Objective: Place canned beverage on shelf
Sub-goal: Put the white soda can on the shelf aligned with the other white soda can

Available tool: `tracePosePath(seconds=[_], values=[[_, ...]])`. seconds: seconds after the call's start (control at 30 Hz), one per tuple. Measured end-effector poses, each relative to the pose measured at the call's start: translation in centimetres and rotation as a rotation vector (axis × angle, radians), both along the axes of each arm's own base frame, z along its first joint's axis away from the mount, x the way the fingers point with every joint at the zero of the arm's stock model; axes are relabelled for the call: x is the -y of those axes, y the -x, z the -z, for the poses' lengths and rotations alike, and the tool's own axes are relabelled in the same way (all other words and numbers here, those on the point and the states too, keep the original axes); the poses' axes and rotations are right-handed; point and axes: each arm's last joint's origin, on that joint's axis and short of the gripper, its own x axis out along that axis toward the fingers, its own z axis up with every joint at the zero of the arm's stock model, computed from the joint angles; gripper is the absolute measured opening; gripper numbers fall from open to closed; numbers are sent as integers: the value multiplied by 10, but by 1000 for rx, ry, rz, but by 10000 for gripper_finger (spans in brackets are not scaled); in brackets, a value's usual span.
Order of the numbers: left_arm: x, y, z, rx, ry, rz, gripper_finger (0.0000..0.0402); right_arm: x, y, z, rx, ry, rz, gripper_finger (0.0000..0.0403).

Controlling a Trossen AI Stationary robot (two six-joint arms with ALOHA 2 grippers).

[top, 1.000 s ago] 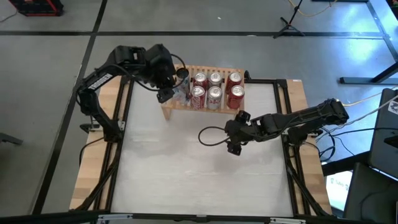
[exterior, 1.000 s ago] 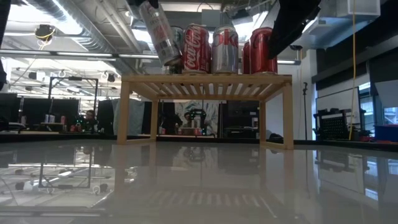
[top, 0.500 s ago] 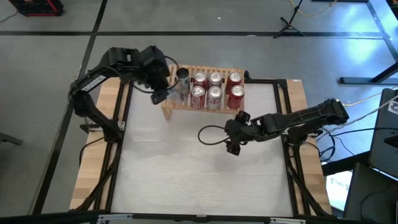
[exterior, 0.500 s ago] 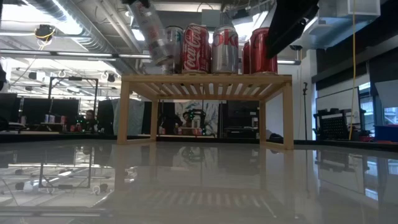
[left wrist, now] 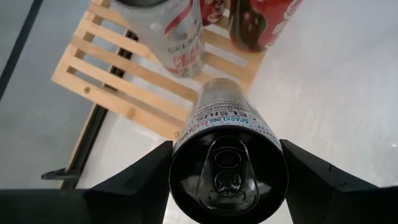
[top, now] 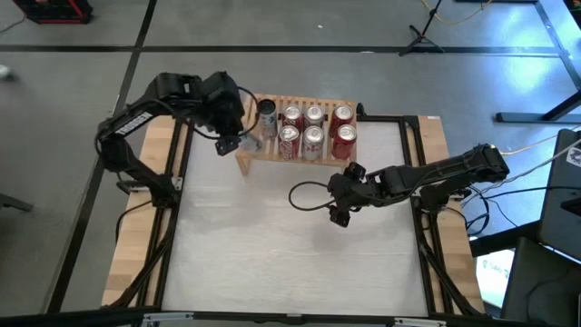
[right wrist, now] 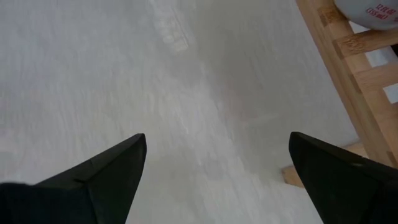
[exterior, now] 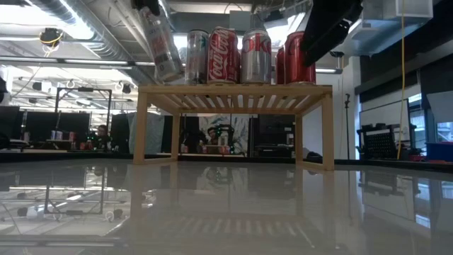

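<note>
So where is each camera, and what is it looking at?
High: above the table, straight down; both arms, shelf.
Low: at tabletop height, looking across; shelf, cans, room behind.
Left wrist: on the left arm; its hand holds a can near the shelf.
Right wrist: on the right arm; open fingers, table, shelf leg.
All four show the shelf.

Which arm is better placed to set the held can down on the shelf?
Left. The left gripper holds the silver can tilted at the shelf's free end; the right gripper is open, empty, off the shelf.
</note>
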Motion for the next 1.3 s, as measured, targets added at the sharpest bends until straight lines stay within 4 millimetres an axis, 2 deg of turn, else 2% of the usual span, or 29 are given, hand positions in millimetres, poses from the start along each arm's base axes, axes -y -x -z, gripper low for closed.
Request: tracePosePath(seconds=[0.43,0.83,0.97,1.13,1.3], values=[[-6,-16,8,-7,-4,18,228,0,0,0,1,2,1,382],[-7,-19,8,-1,-14,33,242,0,0,0,4,2,2,383],[3,-6,-4,15,25,5,241,0,0,0,4,2,2,383],[31,13,-22,160,196,96,241,0,0,0,4,2,2,383],[62,7,-7,98,261,115,241,0,0,0,5,2,2,383]])
